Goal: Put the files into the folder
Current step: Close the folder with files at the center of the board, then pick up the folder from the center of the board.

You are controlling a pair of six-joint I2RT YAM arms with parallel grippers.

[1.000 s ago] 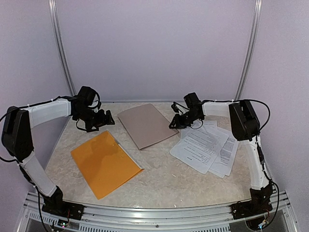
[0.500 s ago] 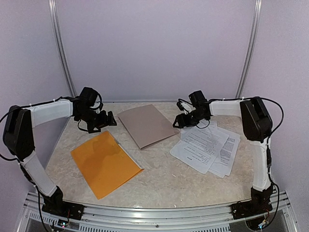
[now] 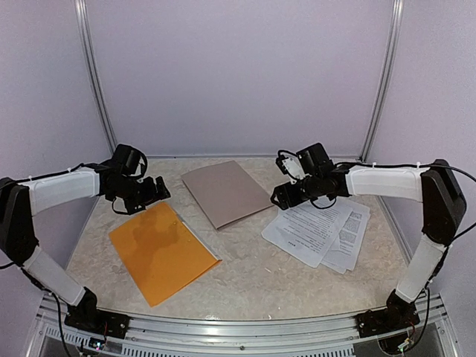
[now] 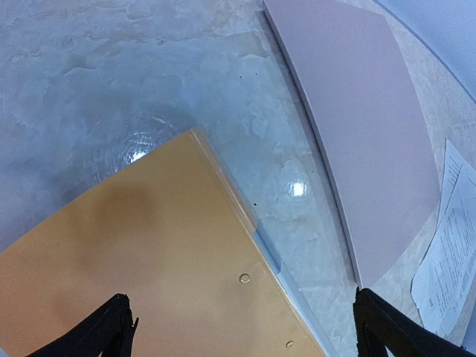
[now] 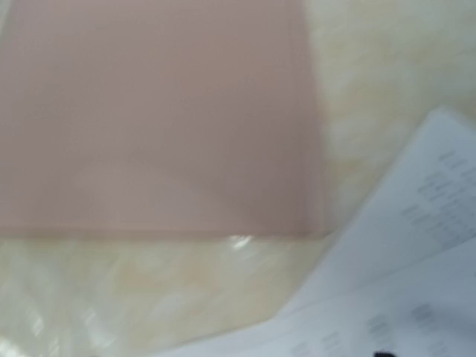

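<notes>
The orange folder (image 3: pixel 160 249) lies flat at the front left, shut, with a pale strip (image 4: pixel 279 264) along its spine edge. My left gripper (image 3: pixel 149 192) hovers over the folder's far corner, open; its black fingertips (image 4: pixel 111 331) stand wide apart over the orange cover (image 4: pixel 134 275) with nothing between them. The files (image 3: pixel 316 223), several printed white sheets, lie fanned out at the right. My right gripper (image 3: pixel 281 196) hangs over their far left corner, open and empty. The blurred right wrist view shows the sheets (image 5: pixel 416 297) beside the clipboard.
A grey-brown clipboard (image 3: pixel 223 192) lies flat between folder and files, toward the back; it shows in the left wrist view (image 4: pixel 372 126) and the right wrist view (image 5: pixel 149 111) too. Marbled tabletop (image 3: pixel 253 268) lies in front. The metal rail (image 3: pixel 245 323) runs along the near edge.
My right arm has lifted and its gripper has opened over the sheets' far corner. My left gripper has drifted slightly toward the folder's far corner.
</notes>
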